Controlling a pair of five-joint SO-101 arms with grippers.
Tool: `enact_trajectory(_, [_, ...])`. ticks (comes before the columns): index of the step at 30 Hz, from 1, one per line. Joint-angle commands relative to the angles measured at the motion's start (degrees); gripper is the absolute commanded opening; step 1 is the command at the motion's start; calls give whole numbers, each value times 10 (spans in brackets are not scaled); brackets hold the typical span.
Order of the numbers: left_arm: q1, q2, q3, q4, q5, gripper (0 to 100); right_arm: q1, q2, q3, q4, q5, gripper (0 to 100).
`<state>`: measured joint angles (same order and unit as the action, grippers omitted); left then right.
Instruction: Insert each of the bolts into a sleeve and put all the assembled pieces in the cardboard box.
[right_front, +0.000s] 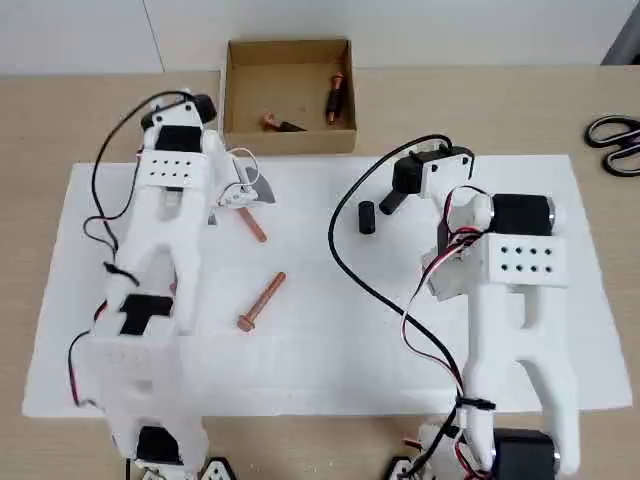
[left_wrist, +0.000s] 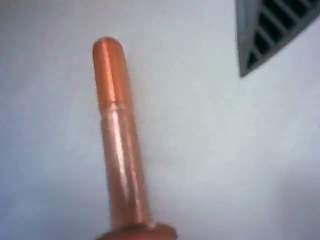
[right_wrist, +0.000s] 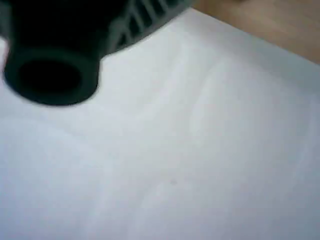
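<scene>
Over the white sheet (right_front: 330, 360), left end effector (right_front: 243, 198) is empty at upper left; right end effector (right_front: 401, 194) clamps a sleeve (right_front: 390, 204) just right of centre.

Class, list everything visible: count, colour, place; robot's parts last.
Brown cardboard box: one, past the sheet's far edge.
Assembled copper bolts in black sleeves: two, in the box.
Loose copper metal bolts: two, both on the sheet.
Loose black cylindrical sleeves: two, one upright on sheet, one held.
Black-handled scissors: one, table's right side.
White sheet: one, over tan wooden table.
Left hand: one, on white arm, empty.
Right hand: one, on white arm, grips sleeve.
</scene>
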<state>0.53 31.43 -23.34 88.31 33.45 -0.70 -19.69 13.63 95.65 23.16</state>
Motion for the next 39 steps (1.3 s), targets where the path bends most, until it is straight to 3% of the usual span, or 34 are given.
enact_trajectory(1, [2, 26, -48, -9, 22, 338, 5, -22, -1, -2, -9, 3])
enact_trajectory(25, [-2, 96, -87, -21, 61, 337, 3, -19, 0, -1, -28, 3])
enact_trajectory(33, [-3, 108, -86, -39, 91, 250, 4, -19, 2, 0, -28, 3])
enact_trajectory(39, [0, 113, -86, -42, 92, 239, 3, -22, 37, -3, -28, 5])
